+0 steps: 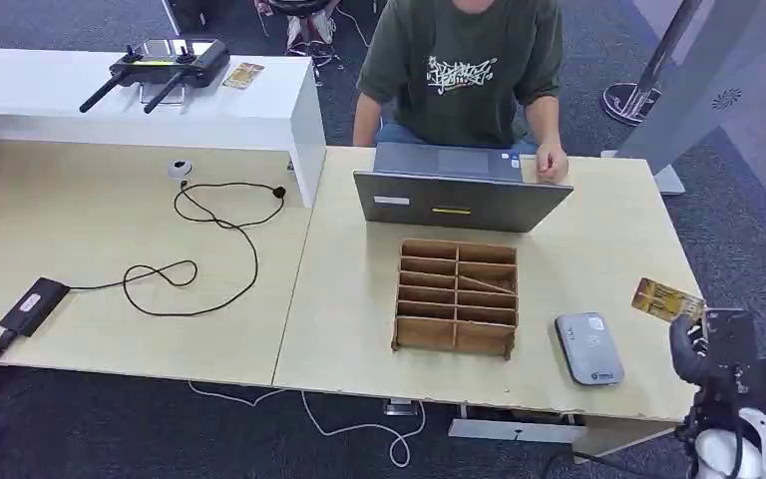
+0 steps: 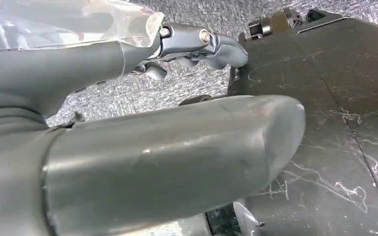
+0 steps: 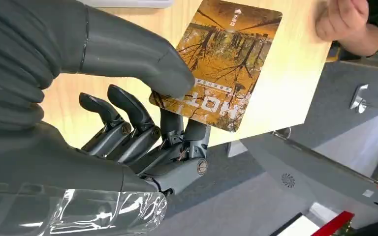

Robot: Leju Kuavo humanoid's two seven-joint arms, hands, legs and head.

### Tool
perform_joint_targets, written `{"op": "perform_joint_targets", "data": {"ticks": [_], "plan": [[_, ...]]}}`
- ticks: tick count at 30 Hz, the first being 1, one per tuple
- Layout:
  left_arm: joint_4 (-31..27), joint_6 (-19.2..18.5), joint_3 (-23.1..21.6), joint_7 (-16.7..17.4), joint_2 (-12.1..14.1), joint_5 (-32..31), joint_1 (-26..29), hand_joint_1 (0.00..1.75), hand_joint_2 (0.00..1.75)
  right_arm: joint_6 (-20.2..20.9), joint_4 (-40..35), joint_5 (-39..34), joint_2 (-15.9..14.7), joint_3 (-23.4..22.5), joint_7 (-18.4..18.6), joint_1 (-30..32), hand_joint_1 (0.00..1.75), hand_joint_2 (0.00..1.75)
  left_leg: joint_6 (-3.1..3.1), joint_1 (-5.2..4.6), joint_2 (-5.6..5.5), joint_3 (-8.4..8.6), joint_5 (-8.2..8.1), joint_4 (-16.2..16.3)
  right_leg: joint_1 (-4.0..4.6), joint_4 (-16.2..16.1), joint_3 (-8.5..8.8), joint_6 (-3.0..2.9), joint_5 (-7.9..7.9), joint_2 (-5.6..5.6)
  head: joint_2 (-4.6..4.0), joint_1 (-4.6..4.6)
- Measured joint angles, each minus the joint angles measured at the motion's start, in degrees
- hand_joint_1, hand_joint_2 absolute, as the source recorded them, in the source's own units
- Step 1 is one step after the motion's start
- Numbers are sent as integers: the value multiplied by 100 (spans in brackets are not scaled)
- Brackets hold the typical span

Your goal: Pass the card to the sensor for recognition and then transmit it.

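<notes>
Head view, wooden organizer (image 1: 456,297) beside sensor (image 1: 589,347), laptop (image 1: 459,190) behind

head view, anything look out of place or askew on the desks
One oddity: a second card lies askew on the white shelf beside the controller. The black cable sprawls in loose loops. Nothing looks spilled or damaged.

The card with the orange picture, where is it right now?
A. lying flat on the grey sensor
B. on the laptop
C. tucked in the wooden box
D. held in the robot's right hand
D. The card is pinched between the thumb and fingers of the right hand, held over the table near its right edge, beside the sensor, not on it.
</notes>
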Motion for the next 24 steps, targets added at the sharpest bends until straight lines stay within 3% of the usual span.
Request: {"op": "perform_joint_targets", "data": {"ticks": [24], "plan": [[0, -13, 0, -44, 2, -26, 5, 0, 0, 584, 177, 321, 57, -83, 341, 179, 175, 175, 0, 0, 0, 0, 0, 0, 0, 1, 1, 0, 0, 0, 0, 0]]}}
